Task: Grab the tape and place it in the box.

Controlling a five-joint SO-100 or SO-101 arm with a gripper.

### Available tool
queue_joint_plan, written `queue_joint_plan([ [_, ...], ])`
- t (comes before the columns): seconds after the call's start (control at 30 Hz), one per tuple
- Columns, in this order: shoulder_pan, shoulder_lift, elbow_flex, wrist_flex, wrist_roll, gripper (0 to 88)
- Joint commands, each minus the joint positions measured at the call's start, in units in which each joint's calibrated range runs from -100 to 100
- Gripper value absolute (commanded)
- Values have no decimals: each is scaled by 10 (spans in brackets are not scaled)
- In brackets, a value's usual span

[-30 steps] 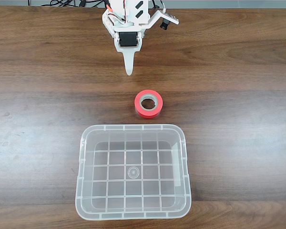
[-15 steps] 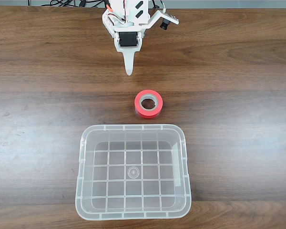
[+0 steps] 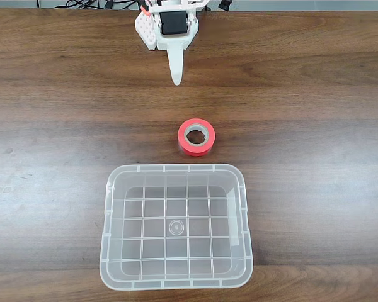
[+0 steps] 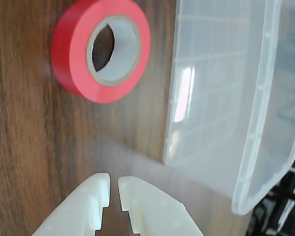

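Wrist view shows the hand (image 4: 114, 185) nearly clenched, seemingly empty, short of the tape (image 4: 78, 54).

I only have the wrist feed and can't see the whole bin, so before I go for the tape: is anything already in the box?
Observer: No. The fixed view shows the box's whole grid bottom, with nothing in it.
Operator: Which way is the tape from my gripper?
Observer: In the fixed view the tape lies below the gripper and a little to its right, with bare table between them.
Operator: Where along the box is the tape?
Observer: In that view it sits just above the box's upper rim, slightly right of the rim's middle, and is not touching it.
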Motion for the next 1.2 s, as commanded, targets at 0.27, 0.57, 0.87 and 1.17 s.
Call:
queue_joint_plan([
  [0.27, -15, 426, -426, 19, -22, 13],
  [0.57, -48, 591, -490, -20, 19, 13],
  [0.87, -45, 723, -434, -88, 22, 13],
  [1.17, -45, 754, -352, -129, 23, 21],
])
